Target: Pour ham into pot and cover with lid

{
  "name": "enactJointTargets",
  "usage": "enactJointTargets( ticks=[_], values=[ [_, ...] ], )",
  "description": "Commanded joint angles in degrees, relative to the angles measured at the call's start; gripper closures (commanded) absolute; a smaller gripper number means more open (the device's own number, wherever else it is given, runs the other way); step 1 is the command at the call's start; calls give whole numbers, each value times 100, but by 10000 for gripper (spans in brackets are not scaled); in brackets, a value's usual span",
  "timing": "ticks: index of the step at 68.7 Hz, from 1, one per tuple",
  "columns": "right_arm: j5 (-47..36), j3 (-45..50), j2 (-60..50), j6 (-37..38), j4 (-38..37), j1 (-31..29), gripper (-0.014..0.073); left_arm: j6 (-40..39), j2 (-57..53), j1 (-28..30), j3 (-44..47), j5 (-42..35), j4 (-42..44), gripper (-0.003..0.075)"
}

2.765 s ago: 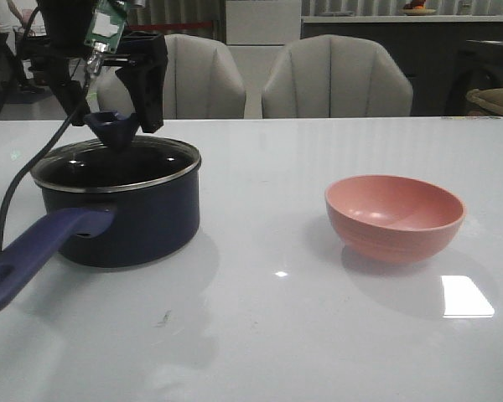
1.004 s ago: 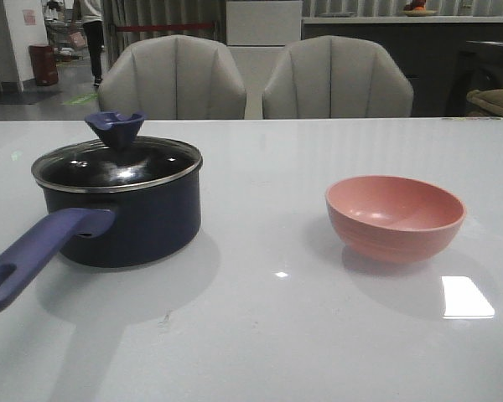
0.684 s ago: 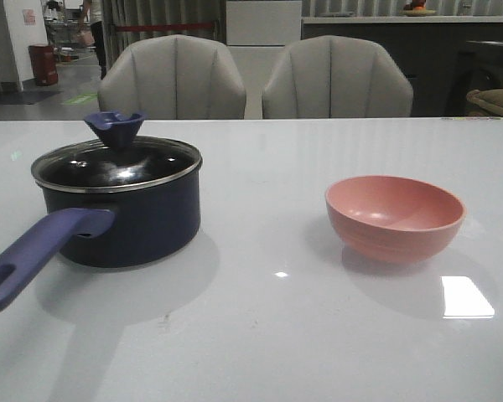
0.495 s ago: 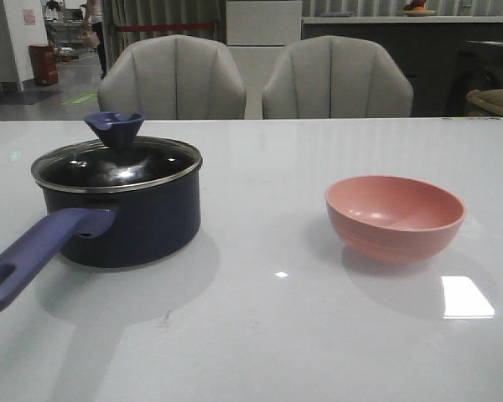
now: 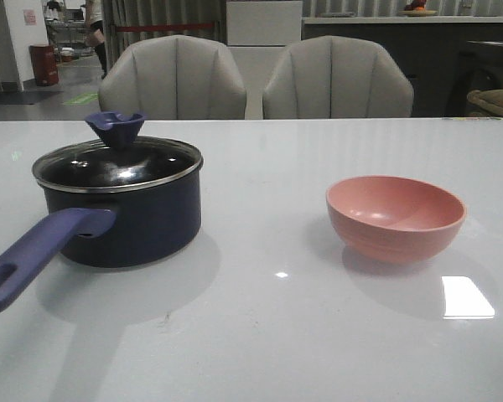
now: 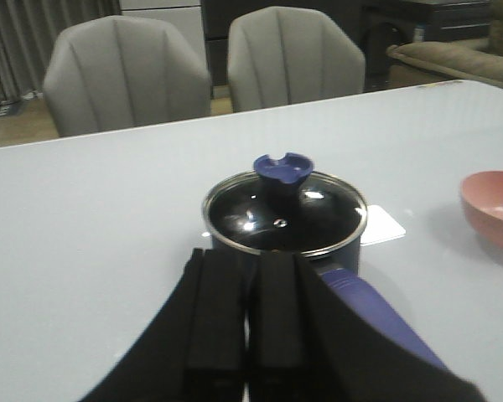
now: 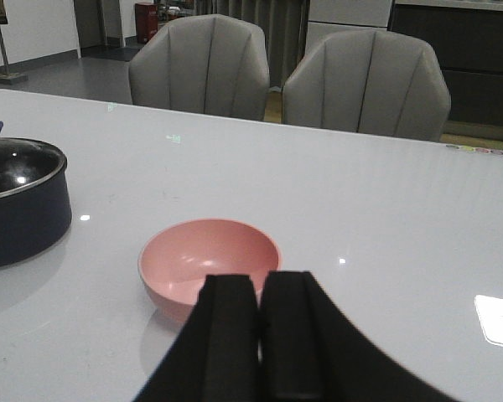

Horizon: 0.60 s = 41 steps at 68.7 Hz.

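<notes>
The dark navy pot (image 5: 134,222) stands at the table's left, its long purple-blue handle (image 5: 33,255) pointing to the front left. The glass lid (image 5: 117,165) with its purple-blue knob (image 5: 116,127) sits on the pot. No ham shows; the lid glass is dark and reflective. The pink bowl (image 5: 395,218) on the right looks empty. My left gripper (image 6: 249,264) is shut and empty, held back from the pot (image 6: 285,219), to the left of its handle (image 6: 377,322). My right gripper (image 7: 261,289) is shut and empty, held well back from the bowl (image 7: 208,261). Neither gripper shows in the front view.
Two grey chairs (image 5: 173,77) (image 5: 337,77) stand behind the white table (image 5: 260,335). A bright light patch (image 5: 467,296) reflects on the table by the bowl. The pot's side also shows in the right wrist view (image 7: 21,209).
The left arm, which stood over the lid's knob 2.8 s ago, has left the front view. Over the last second nothing on the table has moved.
</notes>
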Motion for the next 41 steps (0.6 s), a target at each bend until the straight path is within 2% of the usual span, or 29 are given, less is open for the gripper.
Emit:
enactJointTargets(
  ticks=[1, 16, 25, 41],
  values=[
    [-484, -170, 61, -68, 5, 6, 434, -103, -154, 467, 149, -634, 67, 607],
    [-484, -170, 61, -68, 5, 6, 434, -604, -663, 1344, 1074, -1382, 142, 607],
    [-484, -170, 61, -68, 5, 6, 434, -1165, -745, 1408, 1482, -1639, 335, 607],
    [-484, -170, 61, -68, 5, 6, 434, -1207, -745, 1456, 1736, -1952, 379, 607]
  ],
)
